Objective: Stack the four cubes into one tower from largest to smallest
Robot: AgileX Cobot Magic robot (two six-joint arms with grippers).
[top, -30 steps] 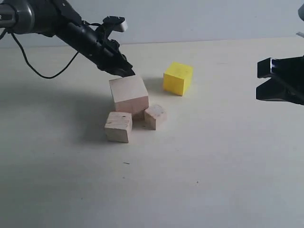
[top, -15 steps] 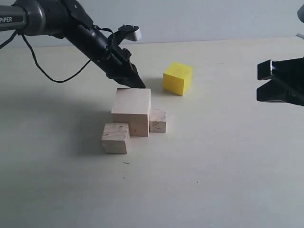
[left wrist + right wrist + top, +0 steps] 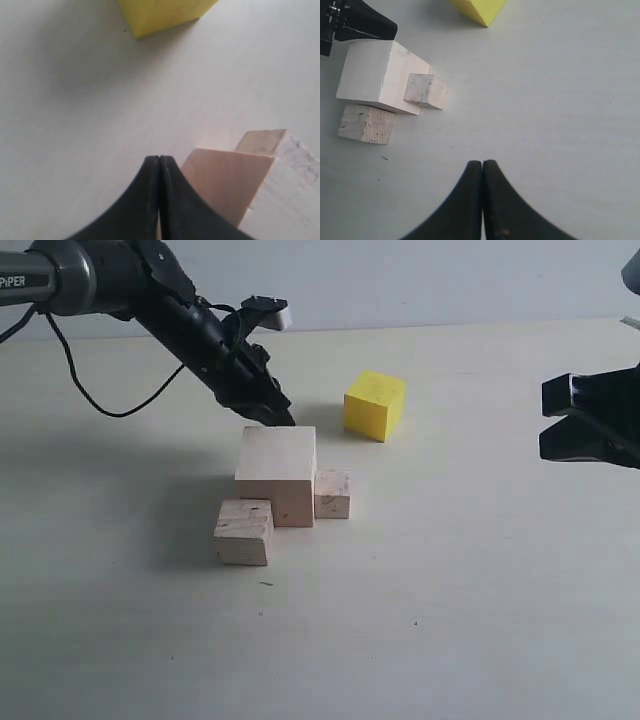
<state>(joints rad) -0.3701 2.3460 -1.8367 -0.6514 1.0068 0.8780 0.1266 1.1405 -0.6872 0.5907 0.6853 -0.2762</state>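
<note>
The large pale wood cube [image 3: 277,472] rests on the table, with the medium wood cube [image 3: 243,531] against its front left and the small wood cube [image 3: 332,493] touching its right side. Farther back and to the right, the yellow cube [image 3: 374,405] stands alone. My left gripper [image 3: 277,418] is shut and empty, its tip just behind the large cube's [image 3: 227,185] top back edge. At the right edge of the scene my right gripper [image 3: 482,163] is shut and empty, well away from the cubes [image 3: 379,75].
A black cable [image 3: 95,390] hangs from the left arm over the back left of the pale table [image 3: 450,590]. No other objects lie on the table.
The large cube was pushed forward and squared up against the two smaller wood cubes. The left gripper then drew back slightly from it. The right arm stayed still.
</note>
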